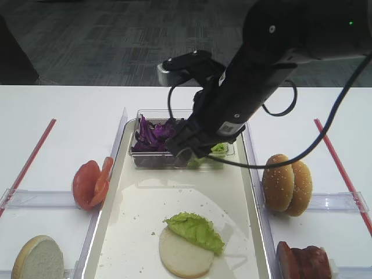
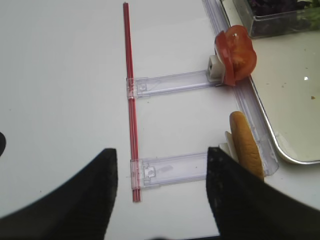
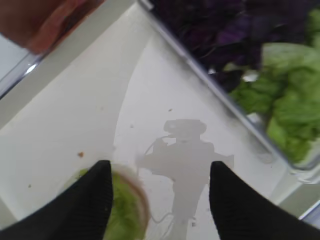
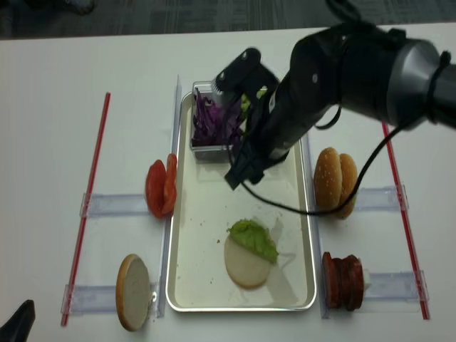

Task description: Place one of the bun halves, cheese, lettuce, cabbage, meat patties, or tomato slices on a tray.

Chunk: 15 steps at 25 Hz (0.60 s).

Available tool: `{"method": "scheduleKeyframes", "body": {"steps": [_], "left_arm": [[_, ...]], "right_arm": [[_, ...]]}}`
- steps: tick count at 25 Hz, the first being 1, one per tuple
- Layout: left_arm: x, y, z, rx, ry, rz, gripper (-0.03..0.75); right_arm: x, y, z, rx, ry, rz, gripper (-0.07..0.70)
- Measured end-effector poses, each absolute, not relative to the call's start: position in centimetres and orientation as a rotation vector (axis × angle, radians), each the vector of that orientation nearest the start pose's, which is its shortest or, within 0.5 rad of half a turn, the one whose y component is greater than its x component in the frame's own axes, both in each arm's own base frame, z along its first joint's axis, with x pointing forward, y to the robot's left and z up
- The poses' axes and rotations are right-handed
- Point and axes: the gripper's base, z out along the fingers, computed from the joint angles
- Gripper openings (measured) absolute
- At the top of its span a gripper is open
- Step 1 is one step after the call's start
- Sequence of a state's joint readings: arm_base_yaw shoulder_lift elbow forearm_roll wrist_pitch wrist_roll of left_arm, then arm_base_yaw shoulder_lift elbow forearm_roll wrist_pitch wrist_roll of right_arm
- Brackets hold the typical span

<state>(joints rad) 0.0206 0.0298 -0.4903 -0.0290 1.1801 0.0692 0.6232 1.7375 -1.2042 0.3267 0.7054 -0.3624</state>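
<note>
Fig.: you're hovering the right gripper (image 3: 160, 200), jaws wide w/ nothing held, over the tray (image 1: 110, 232) near the tub (image 1: 152, 160); lettuce (image 1: 196, 230) is lying on a bun half (image 1: 183, 256). Next, probably: you're drawing the empty right gripper back off the tray.

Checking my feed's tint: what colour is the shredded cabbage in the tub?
Dark purple cabbage, clearest in the exterior high view.

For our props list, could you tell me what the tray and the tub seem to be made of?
The tray looks like metal with a cream-white coated bed: its thin rim shines silvery and the bed shows shadows and a soft sheen. The tub looks like clear hard plastic: the cabbage shows through its glossy walls.
</note>
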Motion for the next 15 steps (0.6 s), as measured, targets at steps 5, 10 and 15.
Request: {"method": "scheduleKeyframes", "body": {"steps": [5, 10, 15], "left_arm": [[-0.5, -0.3, 26.6, 0.056, 2.202, 0.014, 0.366], [-0.5, -0.3, 26.6, 0.056, 2.202, 0.014, 0.366], [-0.5, -0.3, 26.6, 0.056, 2.202, 0.014, 0.366]], "right_arm": [[31.0, 18.9, 22.9, -0.860, 2.537, 0.387, 0.457], [33.2, 14.9, 22.9, -0.687, 2.564, 0.324, 0.457], [34.7, 11.1, 22.9, -0.518, 2.594, 0.270, 0.457]]}}
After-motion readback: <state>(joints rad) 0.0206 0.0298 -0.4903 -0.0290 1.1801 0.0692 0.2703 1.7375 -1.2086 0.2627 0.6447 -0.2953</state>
